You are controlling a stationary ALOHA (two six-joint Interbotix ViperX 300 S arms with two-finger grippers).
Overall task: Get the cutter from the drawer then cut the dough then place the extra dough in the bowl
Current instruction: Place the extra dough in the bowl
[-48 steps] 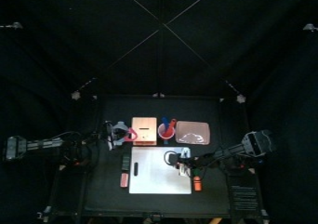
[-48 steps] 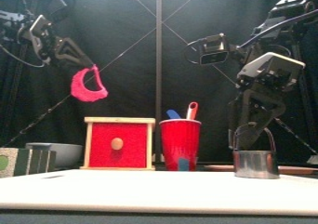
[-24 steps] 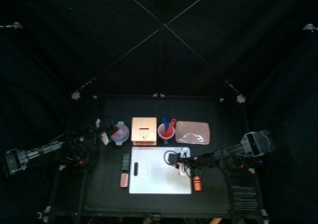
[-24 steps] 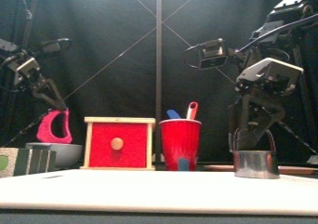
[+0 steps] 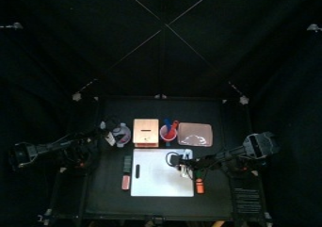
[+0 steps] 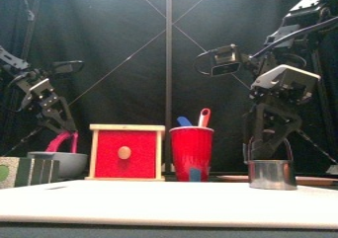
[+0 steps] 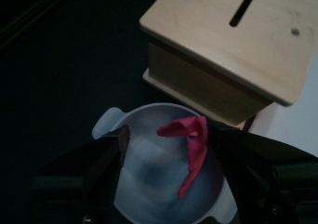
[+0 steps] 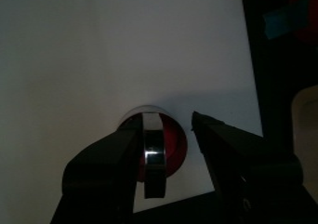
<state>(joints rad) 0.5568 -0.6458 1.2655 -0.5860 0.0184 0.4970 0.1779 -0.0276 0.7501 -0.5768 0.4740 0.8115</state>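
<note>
1. The left end effector (image 6: 58,119) hangs just above the blue-grey bowl (image 7: 147,167), its jaws spread wide and gripping nothing
2. The pink strip of extra dough (image 7: 189,151) hangs from the left gripper's fingertip into the bowl, and in the front view one end pokes up above the rim
3. The bowl sits just beside the wooden box (image 5: 149,130), on the left arm's side; the red cup (image 6: 193,151) stands on the box's other side
4. The right end effector (image 6: 271,151) is open around the metal cutter (image 6: 272,174), which stands on the white cutting board (image 5: 157,174)
5. Red dough (image 8: 173,146) shows inside the cutter's ring
</note>
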